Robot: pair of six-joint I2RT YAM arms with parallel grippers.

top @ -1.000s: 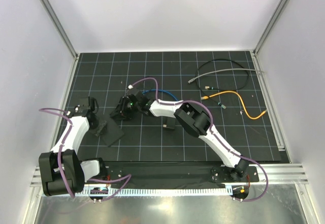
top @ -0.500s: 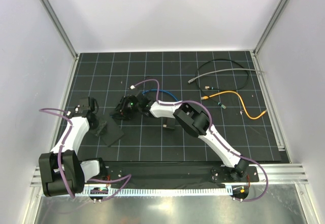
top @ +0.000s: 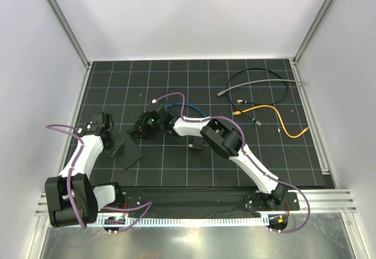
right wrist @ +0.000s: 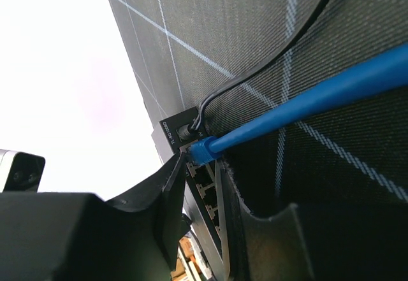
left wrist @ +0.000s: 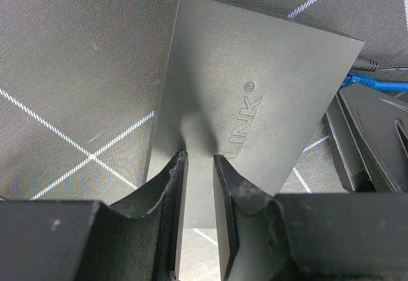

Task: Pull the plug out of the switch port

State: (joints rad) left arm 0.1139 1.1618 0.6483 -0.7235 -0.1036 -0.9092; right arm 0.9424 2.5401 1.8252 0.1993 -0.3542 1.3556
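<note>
At the left gripper [left wrist: 199, 166]: barely parted, a narrow slit only, clasping nothing. Seems planted tip-down on the near end of the switch [left wrist: 255, 83], pinning it to the tabletop [left wrist: 83, 71]. At the right gripper [right wrist: 200, 161]: drawn in to a thin gap about as wide as the plug [right wrist: 203, 148], tips flanking it right where it enters its socket. Cannot tell whether the pads actually bite.

Outward from there: blue cable [right wrist: 319, 96] trailing off across the grid, black power lead [right wrist: 213, 93] seated just beside the plug, empty sockets [right wrist: 204, 180] in a row on the other side.

Could go wrong in several ways. With the latch tab not pressed in, would hold fast, and a pull would drag or tip the switch out from under the left tips. With a shallow hold, would slip off the plug onto the cable and strain it. With a skewed pull, could snag the power lead.

Lies flat, left of the tabletop's centre, between the two grippers. Long axis running away from the left gripper, along the printed lettering [left wrist: 245, 125]. Socket edge turned sideways toward the right gripper, so plug and cable leave square to that axis. Too dark overhead to trace the outline.
</note>
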